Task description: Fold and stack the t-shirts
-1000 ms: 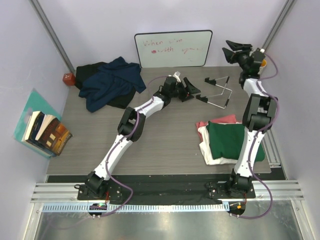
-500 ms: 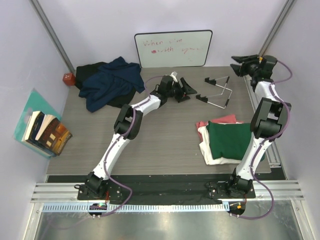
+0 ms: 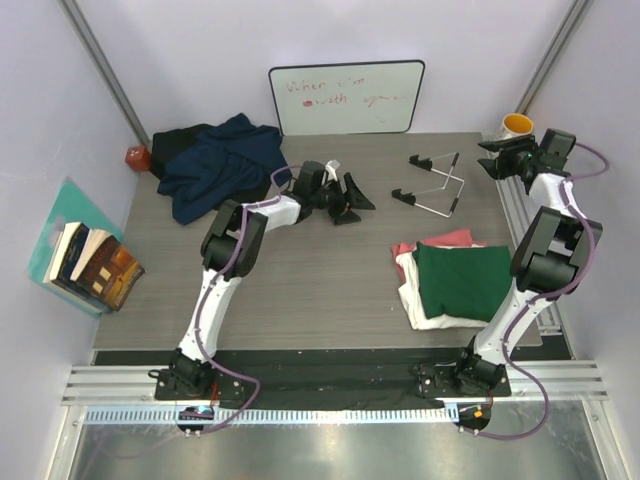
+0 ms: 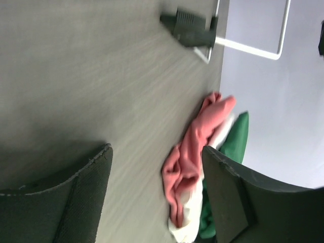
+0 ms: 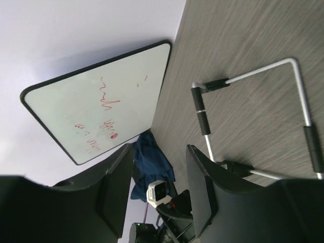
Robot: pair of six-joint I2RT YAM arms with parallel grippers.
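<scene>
Step in hand: between garments. Three shirts are folded and stacked at the right of the grey wood-grain table (image 3: 330,290) — the dark green cotton t-shirt (image 3: 465,280) on top, the cream-white t-shirt (image 3: 412,300) beneath it, and the pink-red t-shirt (image 3: 445,240) showing at the far edge. The crumpled navy blue t-shirt (image 3: 220,165) lies over the black t-shirt (image 3: 178,140) at the back left corner, both unfolded. The left gripper (image 3: 355,200) hangs over mid-table, jaws spread wide, nothing in them. The right gripper (image 3: 488,160) stands at the back right corner, jaws parted, likewise empty. Judgement: the next move calls for the left arm to reach back-left and pinch the navy shirt by an edge — lifting it clear of the black one beneath.
</scene>
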